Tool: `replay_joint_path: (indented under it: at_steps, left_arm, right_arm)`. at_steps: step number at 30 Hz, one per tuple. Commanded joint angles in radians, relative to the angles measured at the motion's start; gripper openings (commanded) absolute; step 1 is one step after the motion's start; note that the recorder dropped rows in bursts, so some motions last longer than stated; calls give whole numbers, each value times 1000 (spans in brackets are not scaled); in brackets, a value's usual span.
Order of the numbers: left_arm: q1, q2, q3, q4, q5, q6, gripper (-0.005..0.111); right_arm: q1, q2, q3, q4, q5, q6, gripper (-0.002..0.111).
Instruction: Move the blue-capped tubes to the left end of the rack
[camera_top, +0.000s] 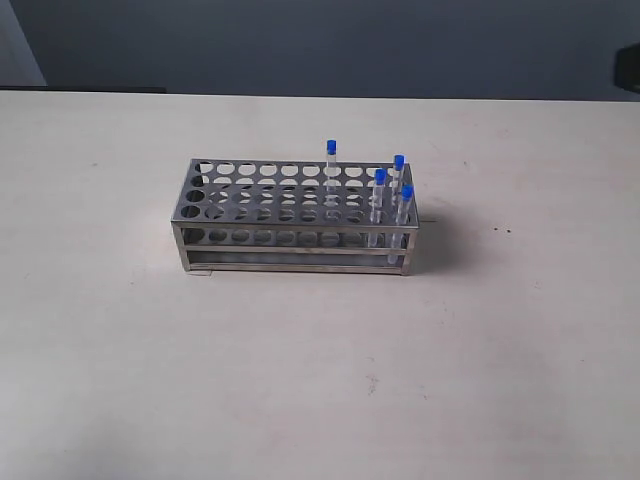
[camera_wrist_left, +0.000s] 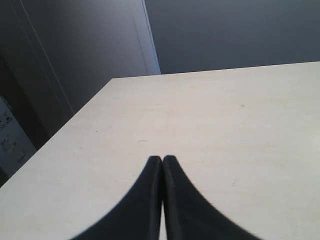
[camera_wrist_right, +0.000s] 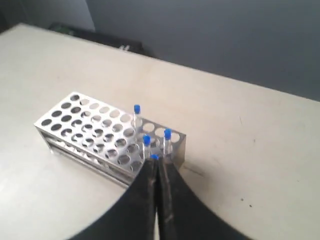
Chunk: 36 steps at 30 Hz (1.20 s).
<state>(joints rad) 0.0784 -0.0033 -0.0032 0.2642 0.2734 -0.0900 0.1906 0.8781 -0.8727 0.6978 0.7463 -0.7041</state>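
The steel rack (camera_top: 290, 190) stands on the table with its top plate of round holes facing up. Four blue-capped tubes stand upright in its right end: one in the back row (camera_top: 331, 148) and three clustered at the right corner (camera_top: 399, 162) (camera_top: 380, 176) (camera_top: 407, 191). Only a dark bit of my right gripper shows in the exterior view. My right gripper (camera_wrist_right: 157, 161) is shut and empty, hanging back from the rack (camera_wrist_right: 85, 120). Its tips line up with the nearest blue cap (camera_wrist_right: 154, 156). My left gripper (camera_wrist_left: 162, 158) is shut over bare table, with no rack in its view.
The pale table (camera_top: 300, 400) spreads wide round the rack. The left wrist view shows a table edge (camera_wrist_left: 75, 120) with a dark wall beyond it. Dark equipment (camera_wrist_right: 95, 34) lies past the table's far edge in the right wrist view.
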Motion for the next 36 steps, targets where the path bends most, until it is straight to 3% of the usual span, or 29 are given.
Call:
replay_joint_path:
  at_steps: [1,5,9,17,36]
  left_arm:
    - [-3,3,3,-1,-12,-6,0]
    - [-3,3,3,-1,-12,-6,0]
    - [-3,3,3,-1,-12,-6,0]
    - [-3,3,3,-1,-12,-6,0]
    - [-3,3,3,-1,-12,-6,0]
  right_arm:
    - [152,304,-210,-352,74,277,-1]
    - [313,550,-347,-663,135,539,-1]
    - [411,726,-421,-698,108,555,1]
    - [496,848,-480,-687,30,581,44]
    - [498,894,-478,-737,138,635,41]
